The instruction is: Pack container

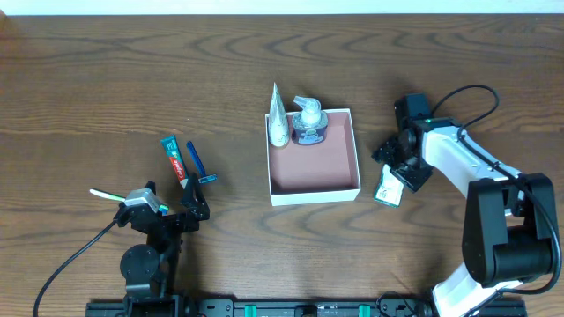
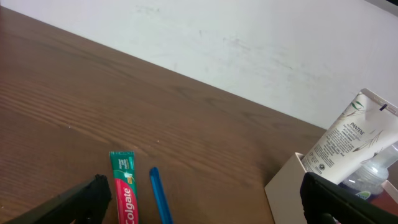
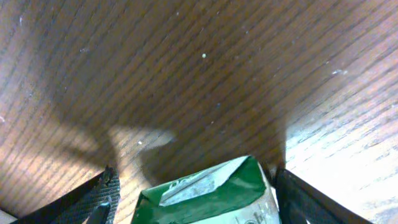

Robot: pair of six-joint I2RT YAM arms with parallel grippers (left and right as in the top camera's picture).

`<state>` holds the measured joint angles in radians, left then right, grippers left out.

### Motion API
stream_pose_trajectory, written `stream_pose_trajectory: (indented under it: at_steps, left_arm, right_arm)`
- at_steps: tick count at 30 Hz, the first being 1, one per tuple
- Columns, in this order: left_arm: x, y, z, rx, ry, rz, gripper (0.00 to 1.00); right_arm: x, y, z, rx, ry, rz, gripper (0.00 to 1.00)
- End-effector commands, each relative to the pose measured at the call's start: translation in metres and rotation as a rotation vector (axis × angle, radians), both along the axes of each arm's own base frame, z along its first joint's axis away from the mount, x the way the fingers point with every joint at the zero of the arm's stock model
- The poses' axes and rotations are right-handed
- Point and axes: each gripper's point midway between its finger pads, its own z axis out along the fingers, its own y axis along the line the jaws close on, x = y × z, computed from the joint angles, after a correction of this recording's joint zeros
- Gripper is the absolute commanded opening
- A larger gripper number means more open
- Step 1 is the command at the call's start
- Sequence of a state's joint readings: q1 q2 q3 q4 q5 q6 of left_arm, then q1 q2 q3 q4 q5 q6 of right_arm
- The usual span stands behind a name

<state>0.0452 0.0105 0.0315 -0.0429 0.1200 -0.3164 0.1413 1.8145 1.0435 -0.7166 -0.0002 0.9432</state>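
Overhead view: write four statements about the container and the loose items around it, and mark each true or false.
1. The container holds a white tube and a pump bottle. True.
2. The toothpaste lies inside the container. False: it lies on the table left of the container, beside the blue razor.
3. The right end effector straddles a green and white packet. True.
4. The left end effector grips the razor. False: it is open and holds nothing; the razor lies on the table.
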Motion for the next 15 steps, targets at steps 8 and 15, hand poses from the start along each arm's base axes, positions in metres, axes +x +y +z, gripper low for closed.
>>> stream_pose_trajectory:
  at_steps: [8, 15]
  left_arm:
    - [0.000, 0.002, -0.016, 0.007, 0.038, 0.006, 0.98]
    - [0.000, 0.002, -0.016, 0.007, 0.038, 0.006, 0.98]
  right_arm:
    - [0.010, 0.006, -0.002, -0.059, -0.053, 0.367, 0.86]
    - [0.011, 0.006, -0.002, -0.068, -0.054, 0.449, 0.85]
